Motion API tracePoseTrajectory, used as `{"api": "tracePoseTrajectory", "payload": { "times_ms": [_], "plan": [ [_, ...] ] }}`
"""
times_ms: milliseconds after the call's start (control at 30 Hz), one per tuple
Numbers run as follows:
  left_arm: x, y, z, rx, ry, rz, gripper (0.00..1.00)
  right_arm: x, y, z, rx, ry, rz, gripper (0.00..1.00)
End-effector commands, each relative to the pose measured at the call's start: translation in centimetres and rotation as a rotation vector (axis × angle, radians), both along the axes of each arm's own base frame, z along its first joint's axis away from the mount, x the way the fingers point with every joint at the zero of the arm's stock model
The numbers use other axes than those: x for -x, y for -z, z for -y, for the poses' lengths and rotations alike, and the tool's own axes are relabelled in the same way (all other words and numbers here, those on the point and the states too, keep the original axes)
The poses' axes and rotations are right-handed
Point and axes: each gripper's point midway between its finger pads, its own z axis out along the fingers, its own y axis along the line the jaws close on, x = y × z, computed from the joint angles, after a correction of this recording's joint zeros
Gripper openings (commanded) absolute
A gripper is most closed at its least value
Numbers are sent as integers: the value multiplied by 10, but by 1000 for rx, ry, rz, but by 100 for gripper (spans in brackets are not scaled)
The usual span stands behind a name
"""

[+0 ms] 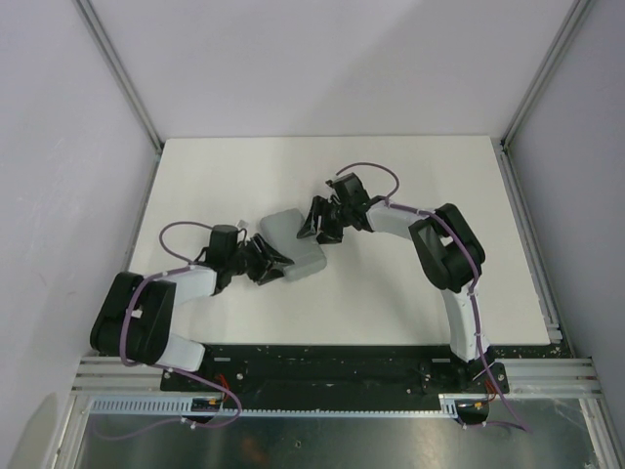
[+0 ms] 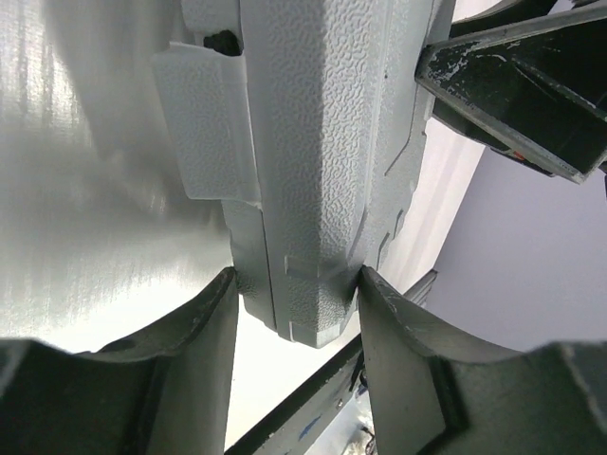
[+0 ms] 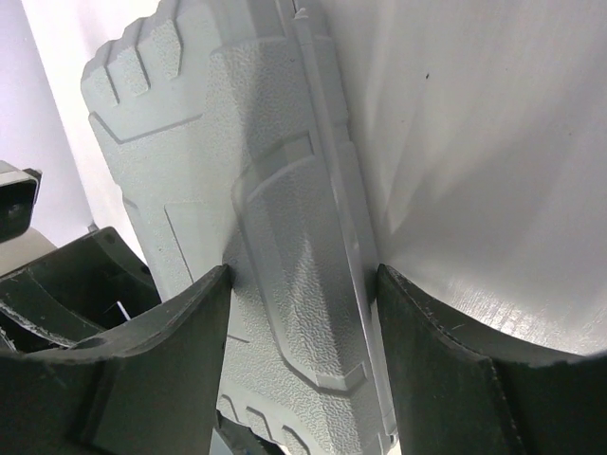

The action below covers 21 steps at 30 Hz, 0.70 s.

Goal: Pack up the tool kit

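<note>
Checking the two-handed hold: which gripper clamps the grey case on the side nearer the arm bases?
The left gripper: it grips the case from its near-left side, while the right gripper holds the far-right side.

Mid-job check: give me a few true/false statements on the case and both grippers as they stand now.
1. The grey case is closed. True.
2. The left gripper has the grey case between its fingers. True.
3. The right gripper hangs clear of the case. False: its fingers flank the case from the opposite side.
4. Orange tools lie loose on the table. False: no loose tools show; only the case and arms are seen there.
</note>
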Motion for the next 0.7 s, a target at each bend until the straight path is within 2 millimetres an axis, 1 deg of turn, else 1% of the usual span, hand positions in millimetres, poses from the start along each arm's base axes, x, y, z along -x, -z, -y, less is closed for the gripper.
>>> {"api": "tracePoseTrajectory", "payload": {
  "times_ms": [0, 67, 200, 400, 467, 567, 667],
  "plan": [
    [-58, -124, 19, 132, 10, 462, 0, 95, 30, -7, 23, -133, -356, 49],
    [-58, -128, 20, 138, 18, 470, 0, 95, 31, -6, 25, -132, -358, 49],
    [-59, -130, 22, 145, 20, 457, 0, 94, 32, -4, 35, -123, -358, 49],
    [-57, -141, 24, 146, 37, 465, 0, 90, 28, 0, 34, -115, -348, 49],
    [-57, -141, 24, 136, 41, 463, 0, 89, 29, 2, 36, -123, -337, 49],
    [-54, -141, 24, 124, 47, 462, 0, 88, 32, 9, 72, -127, -311, 52],
    [-53, -142, 25, 103, 58, 470, 0, 88, 35, 14, 98, -123, -313, 53]
  ]
}}
